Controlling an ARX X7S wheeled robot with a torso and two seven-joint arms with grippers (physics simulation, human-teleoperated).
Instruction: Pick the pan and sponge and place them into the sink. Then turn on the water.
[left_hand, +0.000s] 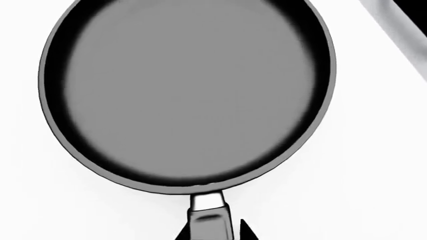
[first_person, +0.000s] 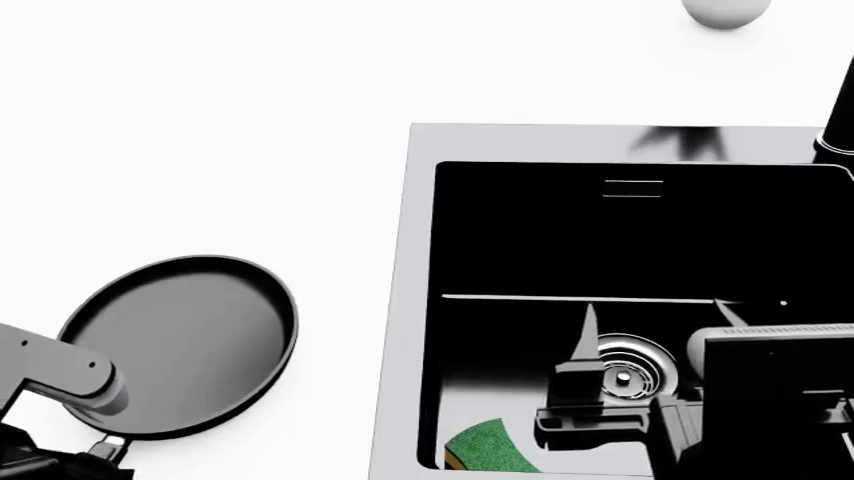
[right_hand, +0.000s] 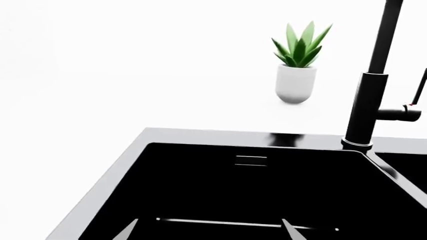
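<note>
The black pan (left_hand: 190, 95) lies on the white counter left of the sink (first_person: 400, 300); the head view shows the pan (first_person: 180, 345) too. My left gripper (left_hand: 213, 231) is closed narrowly on the pan's handle (left_hand: 210, 215), with one dark fingertip on each side. I cannot tell if the pan is lifted. The sponge (first_person: 487, 447), green face up, lies in the near left corner of the sink's black basin. My right gripper (first_person: 657, 325) hovers over that basin above the steel drain (first_person: 627, 365). It is open and empty, and it also shows in the right wrist view (right_hand: 208, 229).
A tall black faucet (right_hand: 370, 100) stands on the sink's back rim (right_hand: 200, 135), with a side lever (right_hand: 407, 112). A green plant in a white pot (right_hand: 297, 65) sits on the counter behind. The sink's steel rim (left_hand: 400, 30) is close beside the pan.
</note>
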